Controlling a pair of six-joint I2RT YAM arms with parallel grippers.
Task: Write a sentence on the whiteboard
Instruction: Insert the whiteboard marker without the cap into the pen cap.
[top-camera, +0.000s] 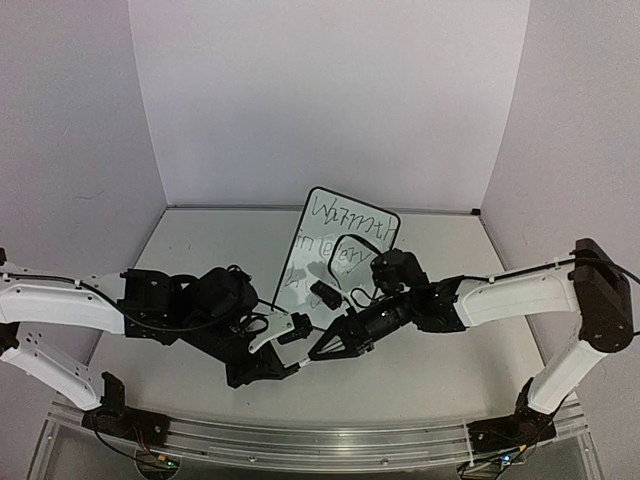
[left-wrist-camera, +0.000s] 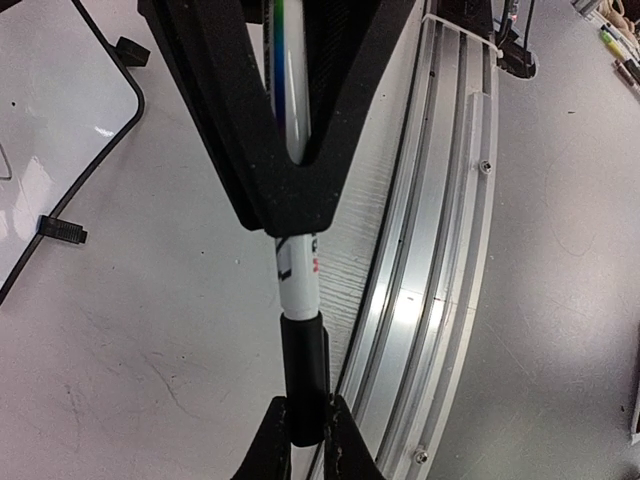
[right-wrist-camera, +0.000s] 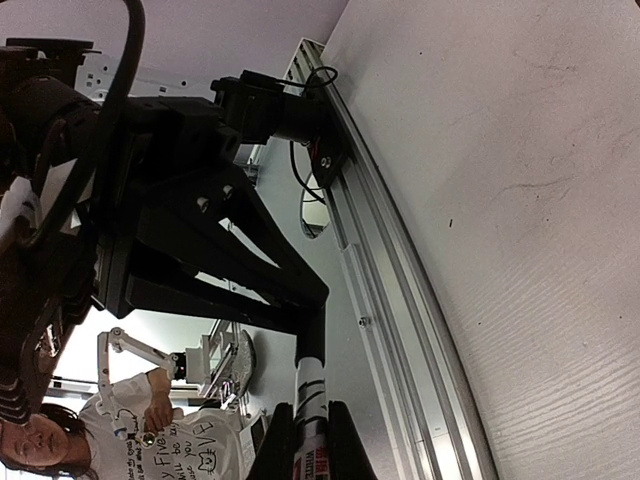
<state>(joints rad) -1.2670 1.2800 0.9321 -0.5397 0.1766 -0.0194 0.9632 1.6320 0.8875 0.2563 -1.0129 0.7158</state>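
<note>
Fingers of the left gripper pinch the black cap of the pen. Just at its three o'clock, the right gripper is clamped on the white barrel. With the sentence written in three lines, capping seems to be the step: keep both grips on one axis, push straight without twisting, then loosen one side only. At twelve o'clock from the pair, the whiteboard lies on the table.
</note>
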